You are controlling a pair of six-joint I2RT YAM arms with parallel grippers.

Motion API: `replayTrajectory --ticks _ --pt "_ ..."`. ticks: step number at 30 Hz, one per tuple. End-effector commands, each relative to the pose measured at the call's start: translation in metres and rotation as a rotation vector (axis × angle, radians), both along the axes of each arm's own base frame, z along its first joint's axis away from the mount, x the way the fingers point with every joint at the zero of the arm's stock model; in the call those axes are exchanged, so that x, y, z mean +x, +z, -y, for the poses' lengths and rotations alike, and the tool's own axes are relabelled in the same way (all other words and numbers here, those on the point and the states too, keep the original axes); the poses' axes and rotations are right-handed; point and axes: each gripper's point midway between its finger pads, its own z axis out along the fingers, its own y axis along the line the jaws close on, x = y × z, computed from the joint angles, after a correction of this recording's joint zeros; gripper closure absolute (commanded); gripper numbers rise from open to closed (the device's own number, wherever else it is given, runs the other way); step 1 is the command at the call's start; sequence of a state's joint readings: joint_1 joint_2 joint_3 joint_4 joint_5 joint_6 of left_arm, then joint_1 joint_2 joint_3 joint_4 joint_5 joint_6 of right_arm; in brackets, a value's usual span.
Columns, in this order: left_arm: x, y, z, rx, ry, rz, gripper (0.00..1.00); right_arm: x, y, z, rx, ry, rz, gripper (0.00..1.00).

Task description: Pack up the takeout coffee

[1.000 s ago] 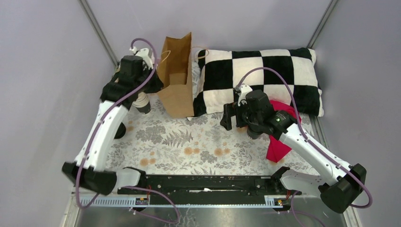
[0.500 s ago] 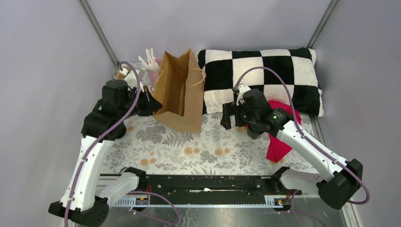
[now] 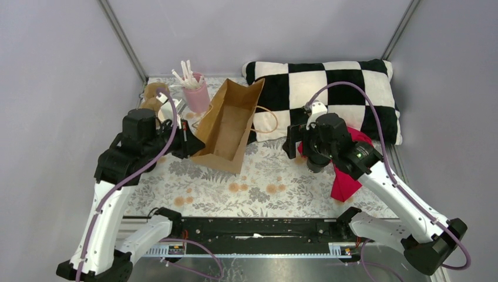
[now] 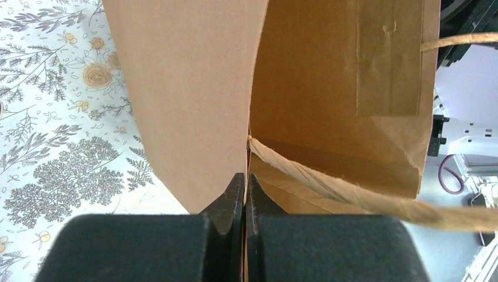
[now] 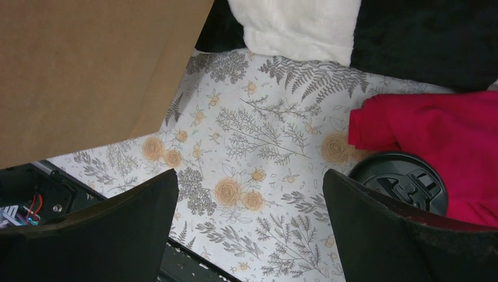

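Note:
The brown paper bag [image 3: 226,126] stands upright on the floral cloth, its open mouth facing up. My left gripper [image 3: 187,141] is shut on the bag's rim beside a twine handle; in the left wrist view the jaws [image 4: 245,179] pinch the paper wall [image 4: 194,88]. The takeout coffee shows in the right wrist view as a black sip lid [image 5: 405,183] beside the red cloth [image 5: 434,129]. My right gripper [image 5: 249,176] is open and empty above the cloth, the lid just outside its right finger. In the top view the right gripper [image 3: 292,144] hovers right of the bag.
A black-and-white checkered pillow [image 3: 335,94] lies along the back. A pink cup of white sticks [image 3: 197,94] and brown items [image 3: 154,94] stand at the back left. The red cloth [image 3: 345,179] lies at the right. A black rail [image 3: 252,226] runs along the near edge.
My left arm has pulled the bag forward and turned it, so its mouth gapes and the pink cup shows behind it. The right gripper has shifted slightly right.

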State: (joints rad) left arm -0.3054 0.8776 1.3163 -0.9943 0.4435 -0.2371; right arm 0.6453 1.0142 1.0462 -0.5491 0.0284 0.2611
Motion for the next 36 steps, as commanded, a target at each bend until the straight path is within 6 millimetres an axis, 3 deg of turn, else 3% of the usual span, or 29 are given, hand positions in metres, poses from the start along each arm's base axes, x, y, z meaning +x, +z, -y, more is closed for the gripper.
replayTrajectory --ticks 1,7,10,13,17,24,32,36 --pt "-0.013 0.02 -0.001 -0.005 -0.035 0.077 1.0 0.004 0.025 0.007 0.014 -0.028 0.08 0.0" --pt "-0.02 0.035 -0.013 0.015 0.012 0.129 1.0 0.005 0.026 0.008 0.012 -0.032 0.091 0.0" --pt "-0.028 0.043 -0.01 -0.001 -0.022 0.154 1.0 0.005 0.026 0.007 0.017 -0.026 0.094 0.0" --pt "-0.03 0.038 -0.009 0.003 -0.03 0.145 1.0 0.006 0.025 0.005 0.012 -0.021 0.091 0.0" --pt "-0.021 0.029 -0.026 0.054 0.083 0.125 1.0 0.006 0.023 0.005 0.012 -0.018 0.086 0.0" --pt "-0.031 0.034 0.011 -0.062 -0.126 0.141 1.0 0.008 0.023 0.012 -0.004 -0.054 0.099 0.0" --pt "-0.008 0.003 0.043 -0.079 -0.278 0.02 1.0 0.006 0.05 0.032 0.028 -0.137 0.201 0.0" --pt "-0.014 -0.005 0.058 -0.053 -0.352 0.002 1.0 0.005 0.058 0.043 0.029 -0.173 0.243 0.0"
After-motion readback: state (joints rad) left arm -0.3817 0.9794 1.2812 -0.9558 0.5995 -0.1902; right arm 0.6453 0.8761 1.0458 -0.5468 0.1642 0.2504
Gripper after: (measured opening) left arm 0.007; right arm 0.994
